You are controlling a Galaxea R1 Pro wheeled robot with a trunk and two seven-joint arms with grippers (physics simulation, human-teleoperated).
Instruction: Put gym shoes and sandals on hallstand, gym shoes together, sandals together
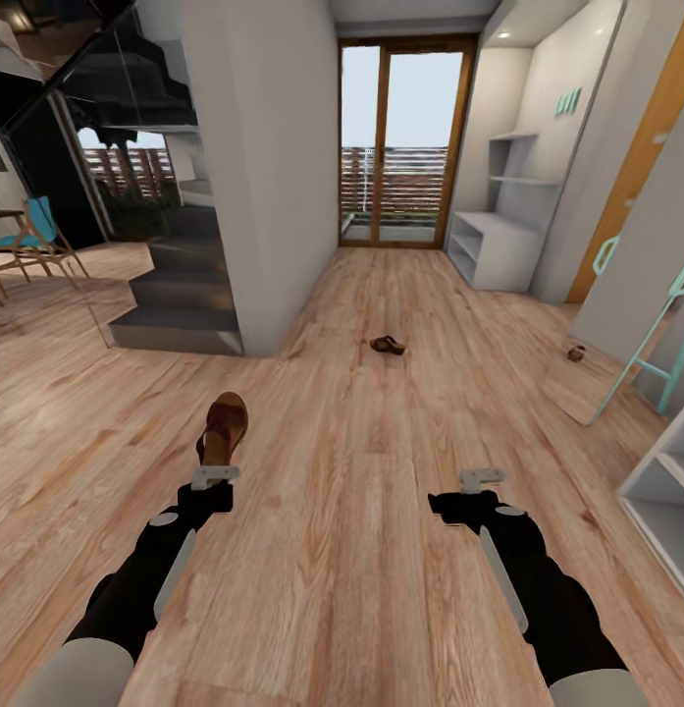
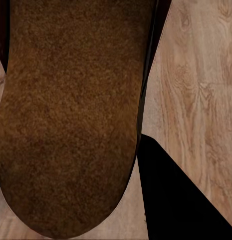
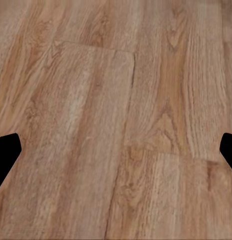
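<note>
Both forearms reach forward over the corridor floor (image 1: 361, 550). Left gripper (image 1: 215, 477) carries one sandal (image 1: 224, 429), its jaws closed on the heel end so that the sole stands up and forward, clear of the planks; the left wrist view shows the tan-brown insole (image 2: 71, 120) close up, with flooring beyond it. Right gripper (image 1: 481, 479) holds nothing; its jaws stand wide, dark fingertips (image 3: 6, 150) framing bare boards, presumably kept ready for the next pickup. Second sandal (image 1: 388, 345) lies mid-corridor, well ahead and apart from everything. A small dark object (image 1: 576, 353) lies near the corridor's right side, too small to identify. Hallstand (image 1: 503, 245), pale grey with mint coat hooks on its back panel, stands at the far right beside the glazed door (image 1: 405, 142). Judged stage: one sandal in transit, none yet visibly racked.
</note>
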